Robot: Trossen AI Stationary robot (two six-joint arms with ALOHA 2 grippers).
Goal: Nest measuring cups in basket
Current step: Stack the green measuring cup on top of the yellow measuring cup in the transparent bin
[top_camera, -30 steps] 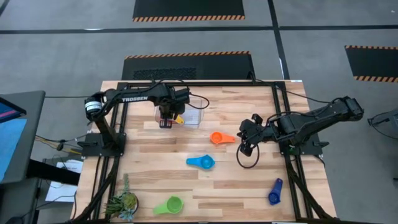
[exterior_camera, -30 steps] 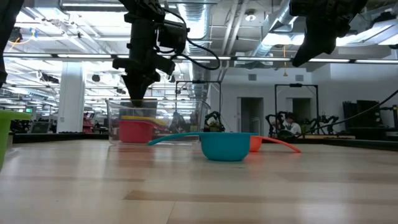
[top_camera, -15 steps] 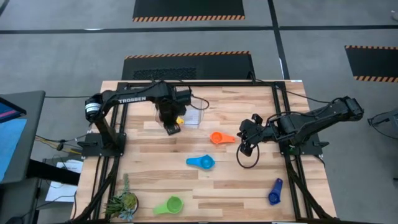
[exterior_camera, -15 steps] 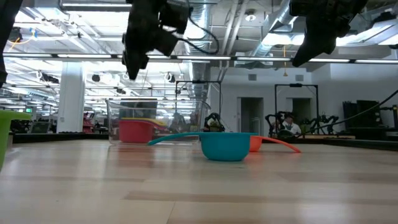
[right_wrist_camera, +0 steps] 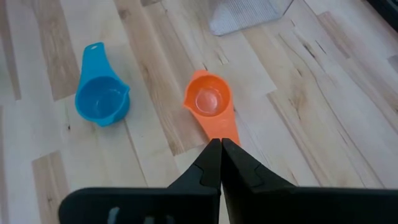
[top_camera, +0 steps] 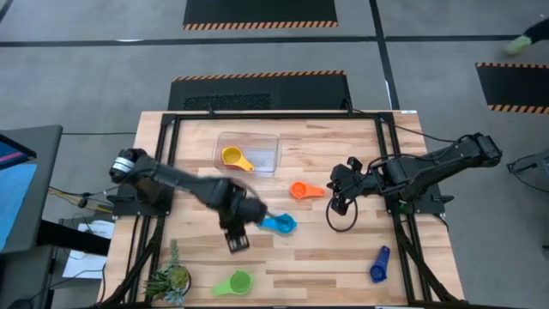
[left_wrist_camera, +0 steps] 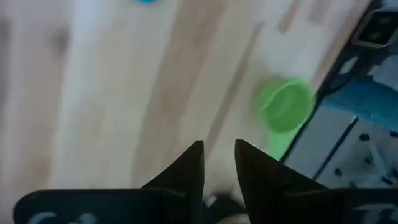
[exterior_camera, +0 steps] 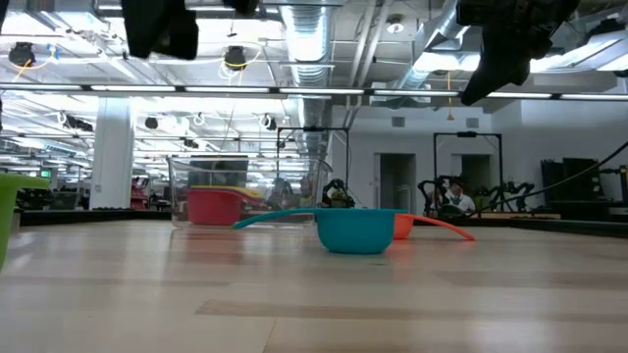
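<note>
The clear basket (top_camera: 266, 159) stands at the far middle of the table and holds a yellow cup (top_camera: 233, 158) nested over a red cup (exterior_camera: 214, 206). The orange cup (top_camera: 302, 190), light blue cup (top_camera: 279, 224), green cup (top_camera: 233, 283) and dark blue cup (top_camera: 378, 266) lie on the bare wood. My left gripper (top_camera: 236, 239) hovers over the table's middle, just left of the light blue cup, narrowly open and empty (left_wrist_camera: 219, 146), with the green cup (left_wrist_camera: 285, 106) ahead of it. My right gripper (right_wrist_camera: 221, 146) is shut, raised just right of the orange cup's handle (right_wrist_camera: 224, 127).
A small potted plant (top_camera: 169, 279) stands at the near left corner beside the green cup. A looped cable (top_camera: 341, 219) hangs under the right arm. Bare wood lies between the scattered cups and along the table's left side.
My left gripper has risen out of the basket and swung quickly toward the near edge, ending beside the light blue cup. The yellow cup has stayed in the basket. The right arm has kept still.
</note>
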